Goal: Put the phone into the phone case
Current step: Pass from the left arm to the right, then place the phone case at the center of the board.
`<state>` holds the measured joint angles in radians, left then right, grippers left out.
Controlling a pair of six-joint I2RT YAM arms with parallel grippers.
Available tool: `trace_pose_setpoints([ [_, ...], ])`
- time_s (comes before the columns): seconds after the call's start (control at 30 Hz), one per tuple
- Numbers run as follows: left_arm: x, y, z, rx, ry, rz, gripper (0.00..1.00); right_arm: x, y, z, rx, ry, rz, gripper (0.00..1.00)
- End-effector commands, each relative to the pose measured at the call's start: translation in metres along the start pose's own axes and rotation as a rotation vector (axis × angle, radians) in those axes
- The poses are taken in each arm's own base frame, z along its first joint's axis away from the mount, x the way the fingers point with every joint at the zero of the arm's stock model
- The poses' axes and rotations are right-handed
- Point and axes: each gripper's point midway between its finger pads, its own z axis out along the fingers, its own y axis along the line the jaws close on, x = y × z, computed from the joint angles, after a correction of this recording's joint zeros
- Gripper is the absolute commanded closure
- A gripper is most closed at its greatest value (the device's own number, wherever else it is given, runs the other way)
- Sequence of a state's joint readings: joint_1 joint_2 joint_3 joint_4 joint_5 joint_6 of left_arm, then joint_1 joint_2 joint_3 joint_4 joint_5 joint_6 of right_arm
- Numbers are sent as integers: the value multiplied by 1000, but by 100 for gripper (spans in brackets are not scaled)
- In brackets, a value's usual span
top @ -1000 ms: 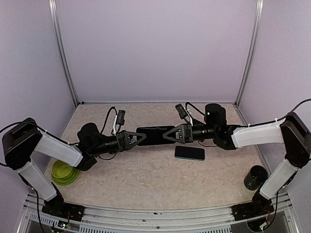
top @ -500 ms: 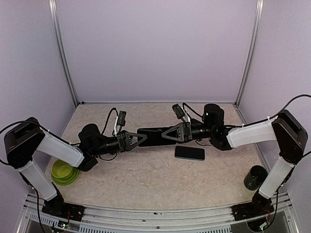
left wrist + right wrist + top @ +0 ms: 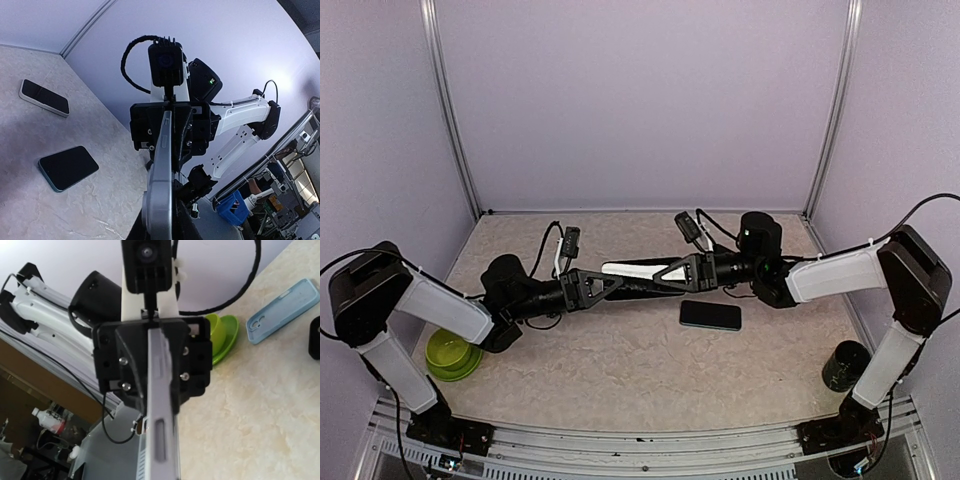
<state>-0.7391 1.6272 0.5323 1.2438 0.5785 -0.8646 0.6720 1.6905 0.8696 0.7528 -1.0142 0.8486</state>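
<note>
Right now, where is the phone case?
Top view: the phone case lies flat on the table, left of centre, hidden by the left arm.

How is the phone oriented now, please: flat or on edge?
On edge: the phone shows its thin buttoned side in both wrist views, clamped between the left claw and right claw.

The top view looks down from above and behind the arm bases toward 12 o'clock, taking in the whole surface. The left wrist camera rides close behind the left pincer, sighting along the edge-on phone toward 3 o'clock. The right wrist camera, behind the right pincer, faces 9 o'clock — each sees the other's lens. All three share that phone; top and right wrist share the green bowl.
</note>
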Motion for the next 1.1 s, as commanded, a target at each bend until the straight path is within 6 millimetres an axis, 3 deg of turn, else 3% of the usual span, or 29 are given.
trace_pose_setpoints([
  [0.0, -14, -4, 3, -5, -39, 71, 83, -8, 2, -1, 18, -7, -2, 100],
  [0.17, -15, 5, -2, -62, -38, 85, 63, -15, 3, -8, 52, -17, -28, 100],
  [0.47, -39, 15, -16, -287, -57, 249, 3, -29, -5, -32, 192, -40, -92, 100],
  [0.77, -93, 27, -64, -685, -233, 421, 1, -33, -12, -43, 300, -45, -129, 100],
  [0.97, -125, 35, -120, -950, -470, 437, 1, -30, -15, -44, 313, -39, -133, 100],
  [1.07, -130, 35, -151, -1011, -615, 394, 1, -28, -14, -44, 309, -36, -135, 100],
])
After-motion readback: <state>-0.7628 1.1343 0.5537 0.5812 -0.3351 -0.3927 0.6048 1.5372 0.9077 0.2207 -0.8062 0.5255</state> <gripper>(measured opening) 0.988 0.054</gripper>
